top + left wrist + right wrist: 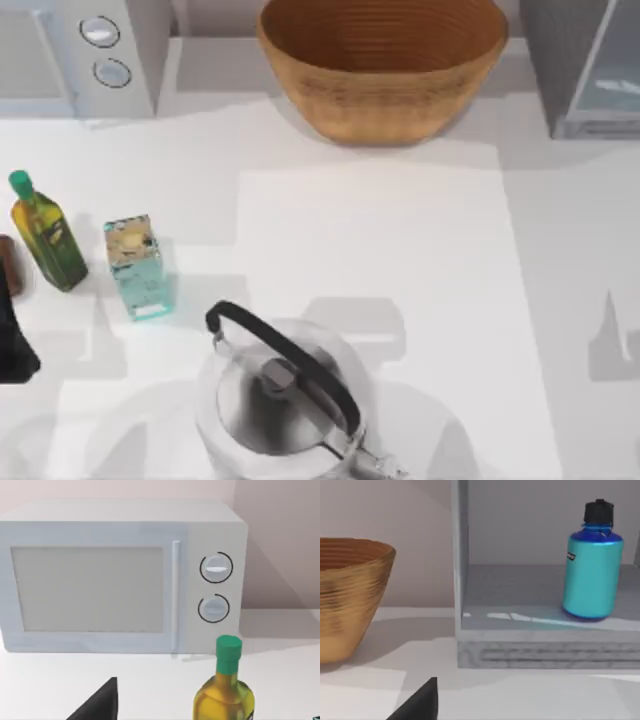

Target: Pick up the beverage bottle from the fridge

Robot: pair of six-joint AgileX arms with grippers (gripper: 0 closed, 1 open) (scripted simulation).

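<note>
While the beverage bottle [592,562] stands upright inside the open fridge [540,650], on its grey floor and close behind the front lip, neither arm has reached it. From above, the fridge [585,70] sits at the desk's far right corner, beside the woven basket [385,65]; the right wrist camera faces straight into the compartment, with the basket [350,595] off to one side.

Risks, as judged from this moment: the light frame post at the fridge opening stands between basket and bottle, and an approach that drifts toward it could strike the frame or catch the front sill. A tall, smooth, round bottle may tip or slide deeper if one finger arrives before the other, and a grip on the narrow black cap rather than the cyan body would likely slip. The compartment's walls leave limited room for correction once inside.

Only a dark corner of the right tool [417,702] shows in its own camera, touching nothing; whether it is wide or narrow cannot be told. A similar dark tip marks the left tool [97,702], parked at the desk's left edge near the oil bottle [45,235], teal carton [137,265] and microwave [120,577]; its opening likewise cannot be told. A steel kettle [280,400] occupies the near middle of the desk [400,260].
</note>
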